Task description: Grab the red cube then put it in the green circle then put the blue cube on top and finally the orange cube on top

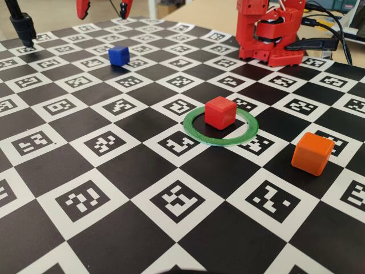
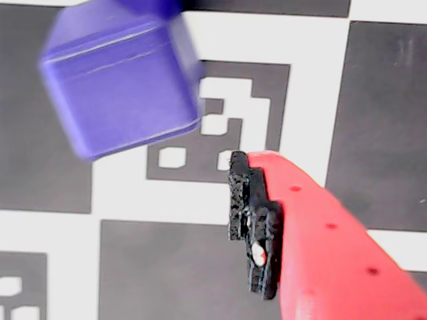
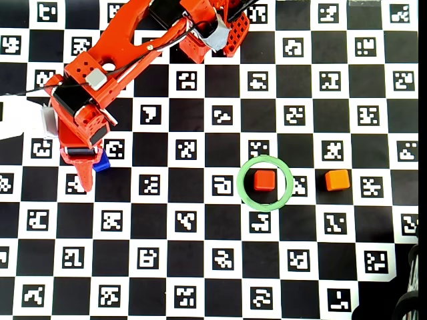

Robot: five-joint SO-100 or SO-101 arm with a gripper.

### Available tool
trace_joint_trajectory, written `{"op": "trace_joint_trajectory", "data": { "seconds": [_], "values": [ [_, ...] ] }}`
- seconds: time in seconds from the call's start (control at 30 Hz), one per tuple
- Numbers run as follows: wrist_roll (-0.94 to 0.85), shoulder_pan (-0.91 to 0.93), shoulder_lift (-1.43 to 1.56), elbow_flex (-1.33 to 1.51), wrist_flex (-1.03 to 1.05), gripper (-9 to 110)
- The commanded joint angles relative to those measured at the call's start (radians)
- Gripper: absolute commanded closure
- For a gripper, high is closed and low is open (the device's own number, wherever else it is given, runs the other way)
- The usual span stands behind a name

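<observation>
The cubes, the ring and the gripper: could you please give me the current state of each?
red cube: resting inside the green ring
green ring: flat on the board
blue cube: on the board, under the gripper, not held
orange cube: on the board, outside the ring
gripper: open, above the blue cube

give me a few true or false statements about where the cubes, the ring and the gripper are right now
1. The small matte red cube sits inside the thin flat green ring. True.
2. The small deep-blue cube is stacked on the red cube. False: it rests on the checkered board, far from the ring.
3. The small orange cube lies outside the ring. True.
4. The red two-finger gripper is clamped on the orange cube. False: it hangs open above the blue cube, holding nothing.
5. The ring is empty. False: the red cube is in it.
</observation>
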Motion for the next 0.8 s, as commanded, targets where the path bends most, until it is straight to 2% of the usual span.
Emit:
{"op": "trace_joint_trajectory", "data": {
  "seconds": [0.0,0.5,0.77],
  "values": [
    [-0.009,0.011,0.026,0.025,-0.057,53],
    [-0.012,0.011,-0.026,0.202,-0.287,52],
    [-0.006,0.003,-0.044,0.215,-0.324,52]
  ]
}}
